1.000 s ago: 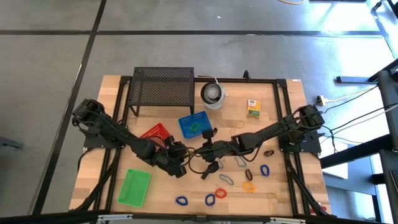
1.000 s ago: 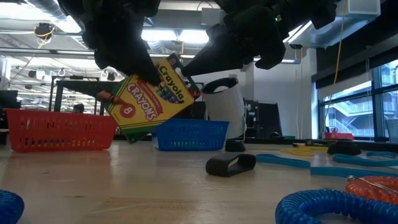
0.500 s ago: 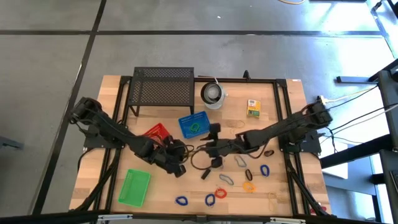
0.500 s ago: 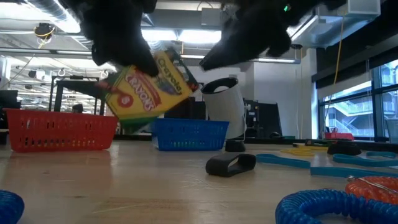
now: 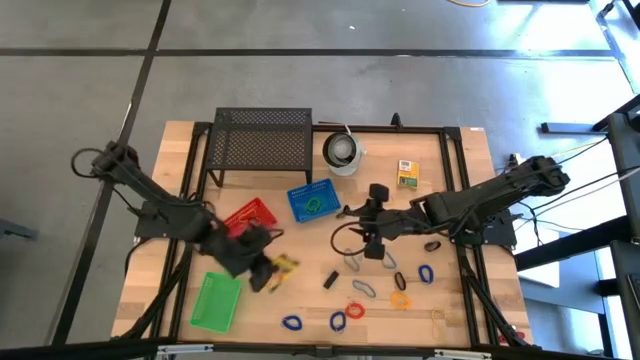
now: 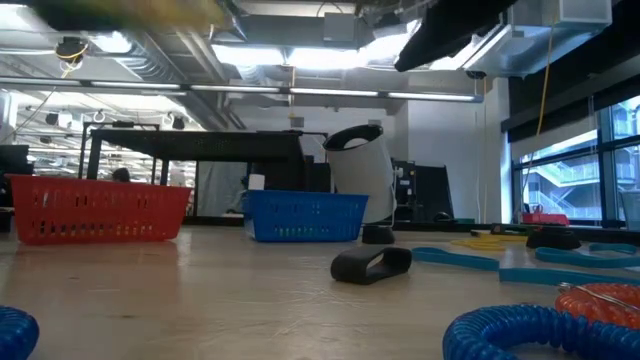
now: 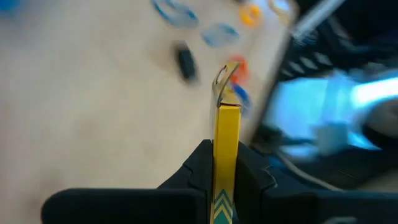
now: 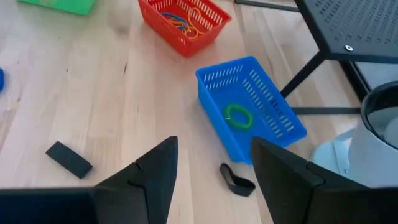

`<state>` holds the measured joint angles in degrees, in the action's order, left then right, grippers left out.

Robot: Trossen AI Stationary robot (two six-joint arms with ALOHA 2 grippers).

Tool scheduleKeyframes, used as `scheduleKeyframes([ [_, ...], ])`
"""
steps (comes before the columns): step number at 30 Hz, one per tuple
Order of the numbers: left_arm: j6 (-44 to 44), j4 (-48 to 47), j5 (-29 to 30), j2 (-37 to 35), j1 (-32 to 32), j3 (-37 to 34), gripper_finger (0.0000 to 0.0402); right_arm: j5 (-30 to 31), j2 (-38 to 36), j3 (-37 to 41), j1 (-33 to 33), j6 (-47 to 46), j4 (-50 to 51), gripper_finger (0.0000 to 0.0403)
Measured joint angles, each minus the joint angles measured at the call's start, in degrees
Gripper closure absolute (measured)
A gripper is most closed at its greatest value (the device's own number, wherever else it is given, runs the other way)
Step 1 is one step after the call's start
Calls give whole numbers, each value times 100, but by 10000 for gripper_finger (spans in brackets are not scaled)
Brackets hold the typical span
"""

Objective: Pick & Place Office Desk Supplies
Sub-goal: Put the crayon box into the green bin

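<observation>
My left gripper [image 5: 268,270] hangs above the table's near left part, beside the green basket [image 5: 216,300], shut on a flat yellow-and-green crayon box [image 7: 227,127]. In the low view the box is only a yellow blur [image 6: 130,10] at the top. My right gripper [image 5: 372,232] stands open above the table's middle with nothing between its fingers [image 8: 163,167]. A second crayon box [image 5: 406,173] lies flat at the far right. A black clip [image 5: 329,279] and several coloured loops [image 5: 362,287] lie on the wood. A green loop [image 8: 237,116] lies in the blue basket [image 8: 252,106]. My left gripper pinches the crayon box by its two broad faces [image 7: 226,163], one finger on each face. The narrow yellow edge of the box faces the wrist camera and the box reaches out past the fingertips. It is lifted clear of the table.
A red basket [image 5: 248,215] with loops stands left of the blue one. The black mesh stand [image 5: 262,140] and the white cup [image 5: 342,152] are at the far edge. A second black clip [image 8: 236,182] lies by the blue basket.
My left gripper has risen with the crayon box, gone toward the table's left and near edges and rolled; the box has nearly left the low view at its top. My right gripper has risen and drawn back toward the table's right edge.
</observation>
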<state>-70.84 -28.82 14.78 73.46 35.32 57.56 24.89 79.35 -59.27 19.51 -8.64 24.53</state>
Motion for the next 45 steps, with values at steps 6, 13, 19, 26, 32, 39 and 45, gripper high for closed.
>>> scheduleKeyframes([
  [6, -2619, -165, -266, -152, 1314, 2, 373, -27, 68, 3, 11, 6, 151, 197],
  [13, -5376, -1326, 134, 113, 2471, 2, 373, 15, 105, 2, 11, -217, 121, 197],
  [19, -5409, -1771, -410, 539, 2392, 2, 373, 104, 105, 2, 11, -354, 125, 197],
  [26, -5445, -2692, -682, 603, 2380, 2, 373, 277, 105, 2, 11, -352, -63, 197],
  [32, -5467, -2851, -559, 784, 2299, 2, 372, 277, 105, 2, 11, -336, -70, 197],
  [39, -5459, -2855, -589, 1039, 2222, 2, 372, 277, 105, 2, 11, -311, -72, 197],
  [45, -5454, -2806, -740, 1136, 2224, 2, 356, 277, 105, 2, 11, -311, -92, 197],
])
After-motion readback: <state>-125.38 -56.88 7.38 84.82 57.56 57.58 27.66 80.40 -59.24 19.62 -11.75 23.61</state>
